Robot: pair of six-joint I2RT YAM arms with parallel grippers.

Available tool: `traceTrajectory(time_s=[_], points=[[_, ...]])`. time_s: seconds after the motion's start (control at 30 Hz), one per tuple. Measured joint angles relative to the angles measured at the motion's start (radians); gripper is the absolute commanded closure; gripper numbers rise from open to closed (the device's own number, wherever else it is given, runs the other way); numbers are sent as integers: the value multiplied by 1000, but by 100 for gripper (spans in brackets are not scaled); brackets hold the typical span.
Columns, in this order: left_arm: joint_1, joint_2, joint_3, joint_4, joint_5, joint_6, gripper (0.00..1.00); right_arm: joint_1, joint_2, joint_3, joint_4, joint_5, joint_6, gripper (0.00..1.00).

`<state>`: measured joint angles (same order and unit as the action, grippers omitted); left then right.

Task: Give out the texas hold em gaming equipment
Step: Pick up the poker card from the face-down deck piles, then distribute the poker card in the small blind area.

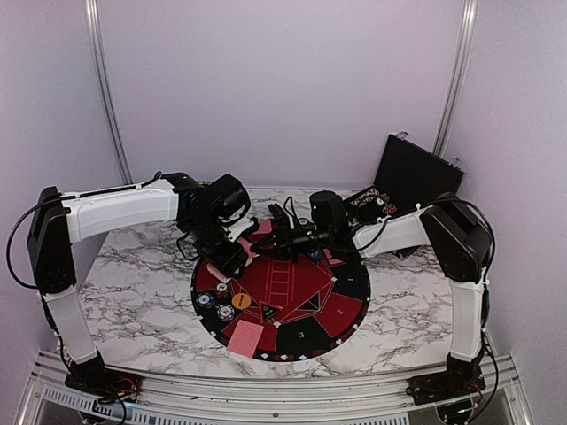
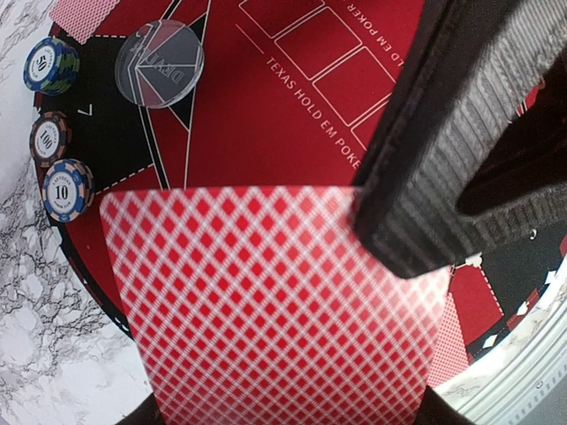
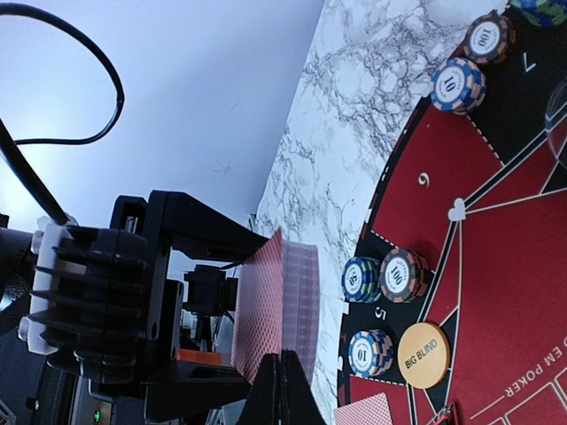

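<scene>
**Deck held in the air over the mat's far rim**

The left arm's fingers (image 2: 443, 159) are grasping a deck of pink-red, diamond-backed playing cards (image 2: 266, 301). They are holding it in the air above the big round red-and-black felt mat (image 1: 345, 310), at about 11 o'clock of its rim. The right arm's fingers (image 3: 282, 394) are reaching in from about 1 o'clock and are clenched together. In the right wrist view their tip is meeting the lower edge of the deck. I cannot tell whether a single card is pinched between them.

Small stacks of dark-and-white-edged poker chips are sitting along the mat's rim around 9 o'clock. A blue-edged chip stack (image 3: 361, 279) is touching a brown chip stack marked 100 (image 3: 405, 274). A blue-and-white chip stack marked 10 (image 3: 370, 352) is sitting just beside an orange round disc marked BIG BLIND (image 3: 423, 354). Further along the rim, a second 100 chip stack (image 3: 490, 37) and a second 10 chip stack (image 3: 458, 84) are sitting close together. A clear round disc (image 2: 159, 62) is lying flat on the mat, inward of the chips. A face-down pink-red-backed card (image 1: 246, 336) is lying at the rim near 7 o'clock.

A black case (image 1: 416, 173) is standing at about 1 o'clock on the white marbled bench (image 1: 142, 292).
</scene>
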<state>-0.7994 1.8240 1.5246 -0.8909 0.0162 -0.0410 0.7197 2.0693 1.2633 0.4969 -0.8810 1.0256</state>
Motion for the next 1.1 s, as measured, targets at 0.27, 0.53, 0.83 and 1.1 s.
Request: traceTrajectory(time_s=[0.27, 0.53, 0.83, 1.1], points=[[2, 0, 0, 0, 0, 0, 71, -20, -14, -20, 4, 5, 6, 100], [2, 0, -4, 0, 1, 0, 71, -57, -56, -67, 21, 13, 26, 100], [11, 0, -4, 1, -19, 0, 71, -117, -118, -141, 57, 13, 59, 100], [15, 0, -4, 0, -26, 0, 71, -194, -210, -251, 79, 11, 64, 100]])
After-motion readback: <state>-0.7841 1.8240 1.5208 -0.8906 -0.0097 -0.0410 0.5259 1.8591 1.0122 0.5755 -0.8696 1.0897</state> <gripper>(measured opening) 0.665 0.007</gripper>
